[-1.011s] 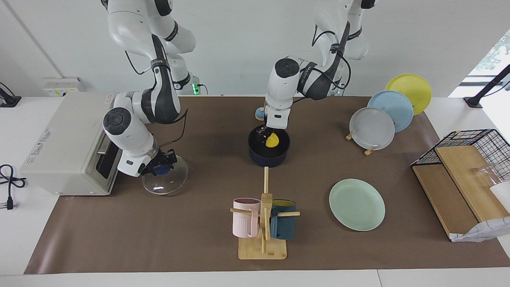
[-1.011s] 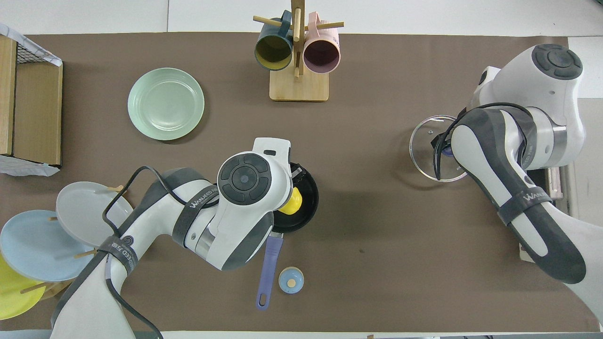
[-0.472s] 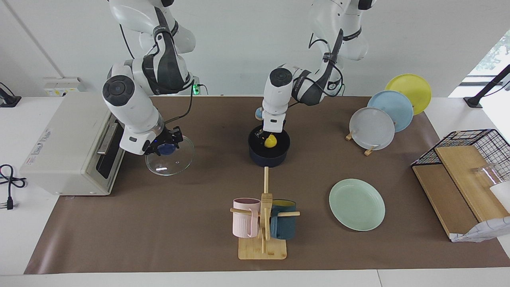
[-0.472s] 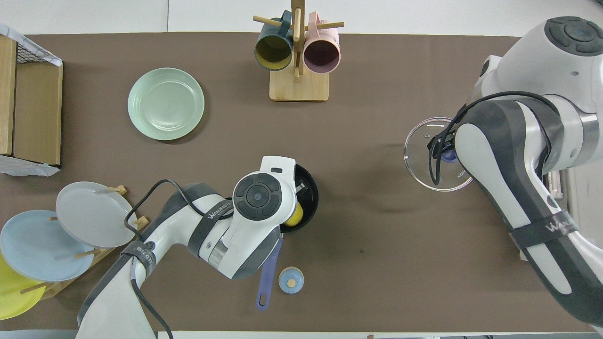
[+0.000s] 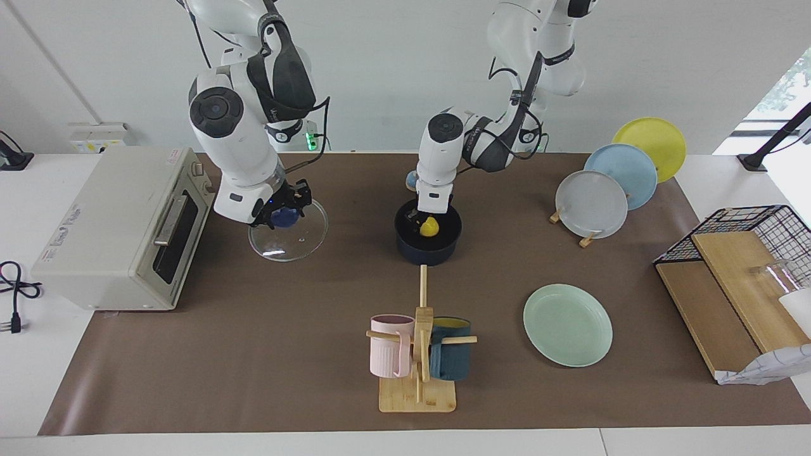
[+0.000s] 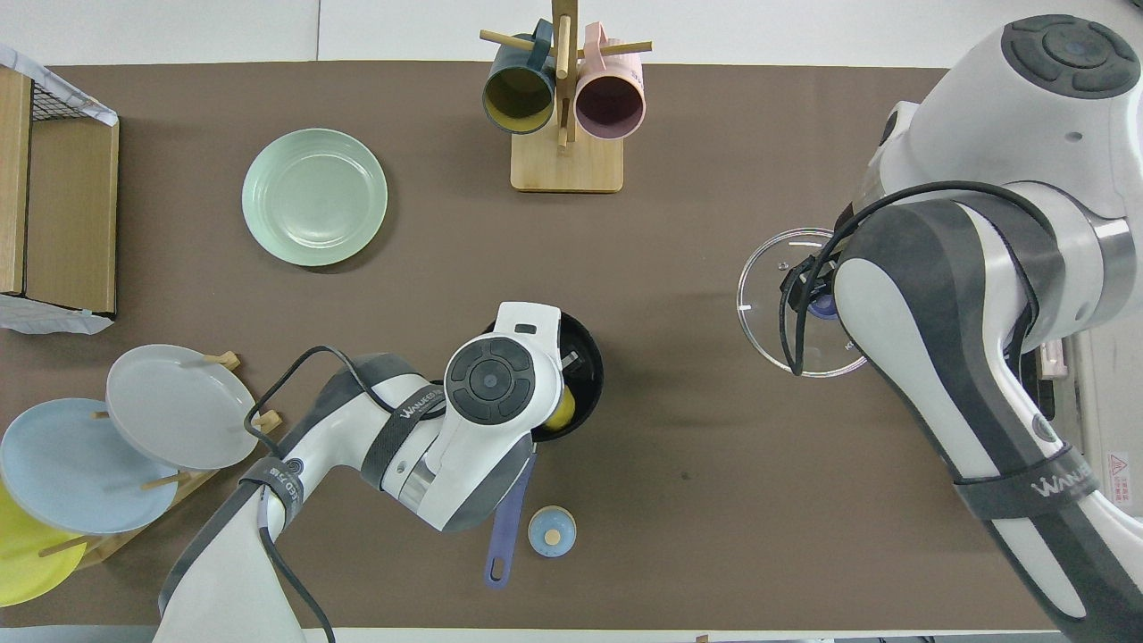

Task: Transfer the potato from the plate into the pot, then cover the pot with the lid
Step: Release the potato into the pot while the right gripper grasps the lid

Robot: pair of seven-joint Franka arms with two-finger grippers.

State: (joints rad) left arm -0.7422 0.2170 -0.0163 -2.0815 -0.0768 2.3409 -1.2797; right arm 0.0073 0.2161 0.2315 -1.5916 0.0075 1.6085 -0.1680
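Potato (image 5: 431,227), smooth lumpy yellow, inside round navy pot (image 5: 428,252); left gripper (image 5: 421,218) at it, grip unclear. Right gripper (image 5: 283,212) clamps glass lid (image 5: 298,235) knob, beside pot.

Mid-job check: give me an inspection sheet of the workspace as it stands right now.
Surface: brown mat over a white table.
Job's things: potato inside the pot; plate bare; lid lifted off the mat, not on the pot.
Clutter: mug rack with pink and teal mugs; three plates in a stand; small blue bell beside the pot's handle; wire basket.
Grippers: left gripper in the pot at the potato; right gripper shut on the lid's knob.
Cables: black cord beside the toaster oven.
Surroundings: white wall; window with greenery outside.
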